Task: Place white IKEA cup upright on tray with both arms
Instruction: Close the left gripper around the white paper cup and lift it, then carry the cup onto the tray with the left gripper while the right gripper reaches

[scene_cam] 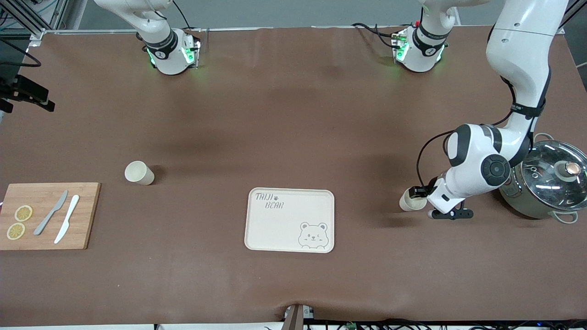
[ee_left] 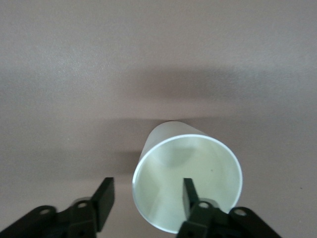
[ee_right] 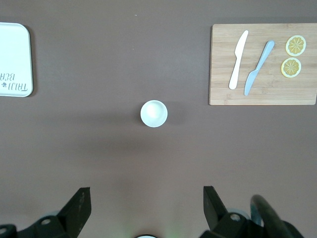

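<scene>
Two white cups are on this table, and neither one is on the tray (scene_cam: 292,220) yet, so the job looks like it's barely started. That cream tray with the bear face sits bare in the middle of the table, nearer the front camera than both cups.

One cup (scene_cam: 411,201) is toward the left arm's end, between the tray and the steel pot (scene_cam: 545,185). It seems to be standing upright with its mouth facing the left gripper (scene_cam: 421,193). From the left wrist view the left gripper (ee_left: 146,198) is partly spread, with one finger (ee_left: 188,196) inside the cup (ee_left: 188,181) mouth and the other outside the wall, so the rim sits between them. I honestly can't tell if they're pinching it yet. Looks like a grab in progress to me.

The other cup (scene_cam: 139,173) stands upright toward the right arm's end, just beside the wooden cutting board (scene_cam: 48,215). The right gripper (ee_right: 146,208) hangs high over it, fingers spread wide with nothing in them, just waiting. That cup (ee_right: 154,113) looks empty from above.

Contents: both cups empty as far as I can see, tray holding nothing, pot has its glass lid on so no idea what's inside. The board carries two knives (scene_cam: 59,216) and two lemon slices (scene_cam: 19,222).

Still left: lift, set it on the tray.
</scene>
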`<state>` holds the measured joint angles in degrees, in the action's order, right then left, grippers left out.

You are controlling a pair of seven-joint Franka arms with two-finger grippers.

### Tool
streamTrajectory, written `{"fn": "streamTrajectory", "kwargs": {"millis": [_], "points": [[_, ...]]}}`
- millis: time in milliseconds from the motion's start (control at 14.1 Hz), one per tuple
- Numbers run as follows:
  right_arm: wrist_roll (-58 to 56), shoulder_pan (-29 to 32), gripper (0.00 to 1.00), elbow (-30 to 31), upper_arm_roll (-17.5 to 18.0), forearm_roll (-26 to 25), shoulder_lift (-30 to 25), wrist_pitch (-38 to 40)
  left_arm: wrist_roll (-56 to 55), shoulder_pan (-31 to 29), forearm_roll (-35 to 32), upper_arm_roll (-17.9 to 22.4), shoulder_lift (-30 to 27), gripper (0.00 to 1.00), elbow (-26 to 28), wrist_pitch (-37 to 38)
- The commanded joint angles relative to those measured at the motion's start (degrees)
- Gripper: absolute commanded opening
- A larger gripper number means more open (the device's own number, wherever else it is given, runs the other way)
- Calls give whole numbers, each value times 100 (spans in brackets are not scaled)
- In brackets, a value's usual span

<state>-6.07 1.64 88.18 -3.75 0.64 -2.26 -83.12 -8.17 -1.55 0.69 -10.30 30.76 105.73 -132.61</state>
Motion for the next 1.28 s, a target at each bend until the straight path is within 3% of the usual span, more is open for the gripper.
{"fn": "streamTrajectory", "kwargs": {"millis": [0,71,355,711,853,1208], "points": [[10,38,100,-126,-3,33,181,42,78,6,71,-8,44,10,36,-107],[10,47,100,-126,-3,42,234,7,78,23,71,-8,78,0,18,-125],[10,91,100,-135,-12,24,419,-37,52,58,63,-8,61,0,-17,-116],[-78,82,100,-214,-29,-73,1279,-511,-71,172,71,-8,17,0,-210,-63],[18,82,100,-118,-29,-73,1377,-600,-543,409,71,-8,17,0,-306,-63],[141,222,100,1093,-29,-46,1369,-1758,-1809,1068,115,-8,315,0,-1018,-55]]}}
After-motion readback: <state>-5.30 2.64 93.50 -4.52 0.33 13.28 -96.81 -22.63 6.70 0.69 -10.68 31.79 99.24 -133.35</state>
